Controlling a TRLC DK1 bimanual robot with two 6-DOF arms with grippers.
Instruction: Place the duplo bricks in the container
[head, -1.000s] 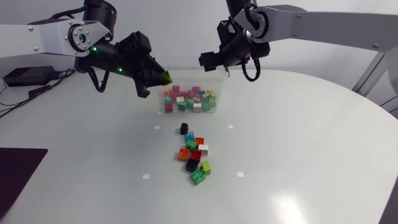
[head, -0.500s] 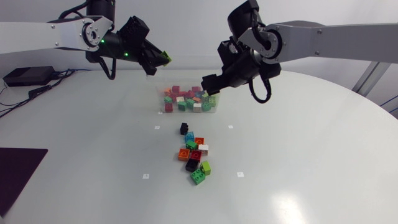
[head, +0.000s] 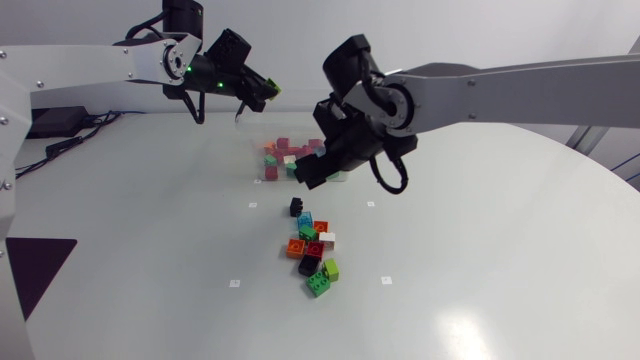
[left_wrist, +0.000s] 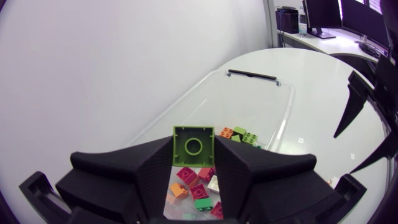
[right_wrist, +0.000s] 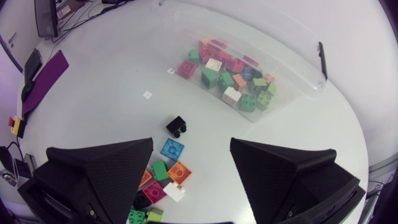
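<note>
Gripping a lime-green duplo brick (left_wrist: 193, 140) from both sides, the left gripper (left_wrist: 193, 157) hangs over the clear plastic container (left_wrist: 264, 102). The brick's hollow underside faces the wrist camera, and loose bricks show in the container below it. From the head view this gripper (head: 258, 93) sits high at the container's (head: 258, 158) far left corner, with the lime brick (head: 271, 90) at its tip.

The container's bricks (right_wrist: 229, 77) are a mix of pink, green, orange and white, lying along its bottom.

The right gripper (right_wrist: 191, 149) has its fingers spread wide with nothing between them. In the head view it (head: 318, 172) hangs in front of the container's right part and hides that part.

On the table on the container's near side lies a loose cluster of bricks (head: 312, 252) — orange (head: 296, 248), red, white (head: 327, 239), teal and black among them, with a lime-green and a green one at its near end. A single black brick (head: 296, 207) stands apart, between the cluster and the container; the right wrist view shows it (right_wrist: 177, 126) ahead of the open fingers, with a blue brick (right_wrist: 172, 149) just nearer them.
</note>
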